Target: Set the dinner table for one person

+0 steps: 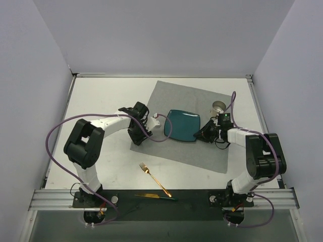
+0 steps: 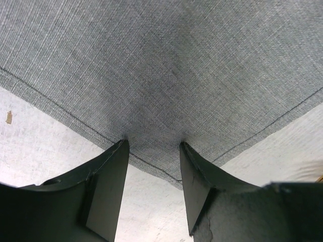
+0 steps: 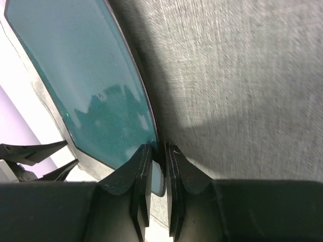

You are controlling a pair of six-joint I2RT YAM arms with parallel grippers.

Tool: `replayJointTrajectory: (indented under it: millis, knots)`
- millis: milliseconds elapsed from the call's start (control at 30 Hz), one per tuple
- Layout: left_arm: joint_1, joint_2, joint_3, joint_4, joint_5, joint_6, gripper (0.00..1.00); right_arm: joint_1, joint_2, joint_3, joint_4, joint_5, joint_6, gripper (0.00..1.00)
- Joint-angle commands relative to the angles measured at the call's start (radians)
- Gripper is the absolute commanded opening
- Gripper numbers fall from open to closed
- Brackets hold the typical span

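Note:
The white dinner table (image 1: 101,101) carries a grey cloth placemat (image 1: 192,151), laid askew. A teal square plate (image 1: 182,126) lies on the mat. My right gripper (image 1: 203,134) is shut on the plate's right rim; in the right wrist view its fingers (image 3: 158,147) pinch the edge of the plate (image 3: 81,75) over the mat (image 3: 237,75). My left gripper (image 1: 136,134) is open at the mat's left corner. In the left wrist view its tips (image 2: 153,142) rest on the mat's (image 2: 166,65) corner, jaws wide apart, with bare table (image 2: 45,146) below.
A metal cup (image 1: 218,107) stands on the mat's far right part, just behind the right gripper. A gold fork (image 1: 154,179) lies on the table near the front. A gold knife (image 1: 154,196) lies on the black strip at the front edge.

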Motion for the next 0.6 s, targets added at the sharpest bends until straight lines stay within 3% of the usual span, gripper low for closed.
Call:
replayJointTrajectory:
  millis: [0,133,267,367,567]
  knots:
    - [0.002,-0.030,-0.015,-0.042,0.071,0.025,0.55,0.015,0.040,0.043,-0.030,0.050,-0.020,0.12]
    - [0.008,-0.050,-0.008,-0.048,0.065,0.037,0.55,0.015,0.006,0.040,-0.066,0.085,-0.040,0.16]
    - [0.026,-0.063,0.009,-0.065,0.074,0.044,0.56,0.018,-0.070,0.048,-0.157,0.150,-0.081,0.39]
    - [0.033,-0.087,0.035,-0.081,0.076,0.045,0.57,0.034,-0.164,0.084,-0.250,0.231,-0.126,0.46]
    - [0.112,-0.174,0.123,-0.111,0.074,0.002,0.61,0.291,-0.377,0.233,-0.519,0.600,-0.291,0.53]
